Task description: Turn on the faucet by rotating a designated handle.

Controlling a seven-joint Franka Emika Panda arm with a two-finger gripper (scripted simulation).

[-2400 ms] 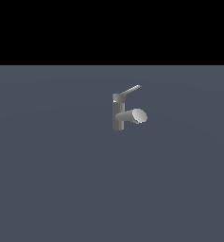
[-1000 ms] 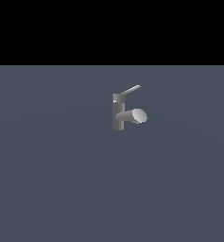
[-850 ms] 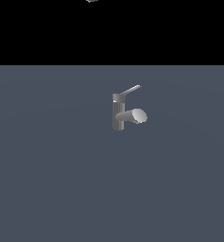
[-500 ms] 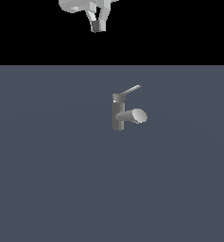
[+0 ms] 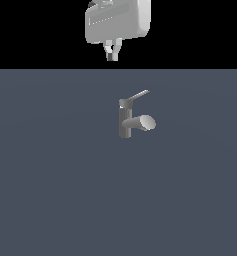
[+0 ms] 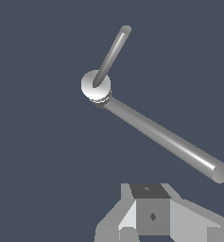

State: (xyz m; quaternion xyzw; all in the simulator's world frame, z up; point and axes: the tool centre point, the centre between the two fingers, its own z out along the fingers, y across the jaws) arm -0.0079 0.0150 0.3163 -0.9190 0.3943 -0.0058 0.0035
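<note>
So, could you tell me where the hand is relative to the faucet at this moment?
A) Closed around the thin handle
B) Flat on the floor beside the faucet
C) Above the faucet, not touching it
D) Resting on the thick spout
C: in the exterior view the hand hangs well above the faucet, with clear space between its fingertips and the handle.

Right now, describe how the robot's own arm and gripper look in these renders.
In the exterior view, the hand is a pale grey-white, boxy block with rounded corners and a recessed slot on its face; the gripper has two short fingers, light grey with darker tips. The wrist view shows angular grey housing with a darker square panel. No cables or markings show.
</note>
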